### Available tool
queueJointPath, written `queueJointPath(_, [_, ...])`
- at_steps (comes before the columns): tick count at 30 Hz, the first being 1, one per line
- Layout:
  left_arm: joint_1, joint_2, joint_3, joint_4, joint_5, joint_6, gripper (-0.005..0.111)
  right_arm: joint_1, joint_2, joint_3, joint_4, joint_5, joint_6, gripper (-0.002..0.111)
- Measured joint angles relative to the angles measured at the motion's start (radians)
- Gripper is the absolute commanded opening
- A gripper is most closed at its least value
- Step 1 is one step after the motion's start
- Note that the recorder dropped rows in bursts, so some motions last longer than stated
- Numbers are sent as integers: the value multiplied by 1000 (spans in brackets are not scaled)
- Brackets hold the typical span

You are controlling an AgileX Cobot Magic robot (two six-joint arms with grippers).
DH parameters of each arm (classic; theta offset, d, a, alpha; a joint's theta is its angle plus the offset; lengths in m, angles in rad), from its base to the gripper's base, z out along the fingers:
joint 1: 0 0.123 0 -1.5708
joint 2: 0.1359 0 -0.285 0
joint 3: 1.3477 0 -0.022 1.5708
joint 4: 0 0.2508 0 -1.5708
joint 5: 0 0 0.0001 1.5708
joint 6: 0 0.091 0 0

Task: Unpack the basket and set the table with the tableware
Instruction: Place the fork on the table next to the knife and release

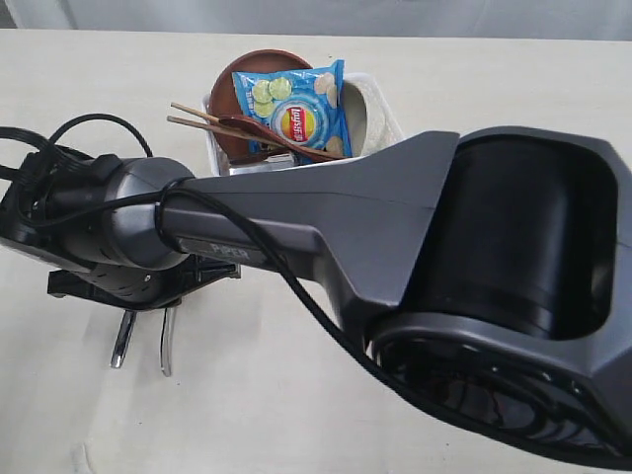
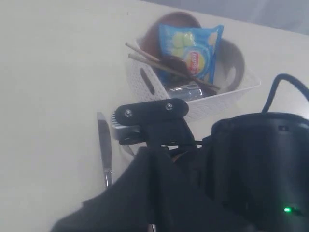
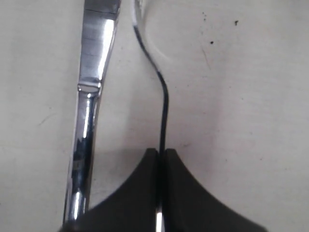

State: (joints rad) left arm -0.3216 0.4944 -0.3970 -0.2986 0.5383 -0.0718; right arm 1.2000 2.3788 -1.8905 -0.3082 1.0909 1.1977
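My right gripper (image 3: 161,154) is shut on the thin handle of the steel fork (image 3: 161,101), which is low over the table (image 1: 79,69). The steel knife (image 3: 89,106) lies flat right beside it. In the exterior view this arm reaches across to the left, with the knife (image 1: 123,338) and fork (image 1: 166,341) showing below the gripper body. Behind stands the white basket (image 1: 219,148) with the brown plate (image 1: 259,64), wooden chopsticks (image 1: 202,123), dark spoon (image 1: 242,125), off-white bowl (image 1: 373,109) and steel cup (image 2: 186,91). In the left wrist view the dark mass is the shut left jaws.
A blue chip bag (image 1: 296,109) lies on top of the things in the basket. The right arm's thick grey link (image 1: 415,227) and its cable span the table in front of the basket. Bare tabletop lies to the left of the knife (image 2: 104,140).
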Motion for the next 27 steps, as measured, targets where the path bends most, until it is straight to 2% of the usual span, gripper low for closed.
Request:
queueJointPath(1, [0, 0, 0, 0, 0, 0, 0, 0, 2, -2, 0, 0, 0, 9])
queueJointPath(2, [0, 0, 0, 0, 0, 0, 0, 0, 2, -2, 0, 0, 0, 23])
queueJointPath(4, [0, 0, 0, 0, 0, 0, 0, 0, 2, -2, -2, -8, 0, 43])
queueJointPath(5, [0, 0, 0, 0, 0, 0, 0, 0, 2, -2, -2, -10, 0, 44])
queueJointPath(10, [0, 0, 0, 0, 0, 0, 0, 0, 2, -2, -13, -43, 0, 37])
queueJointPath(20, [0, 0, 0, 0, 0, 0, 0, 1, -11, -2, -47, 11, -38, 34])
queueJointPath(27, [0, 0, 0, 0, 0, 0, 0, 1, -11, -2, -50, 11, -53, 2])
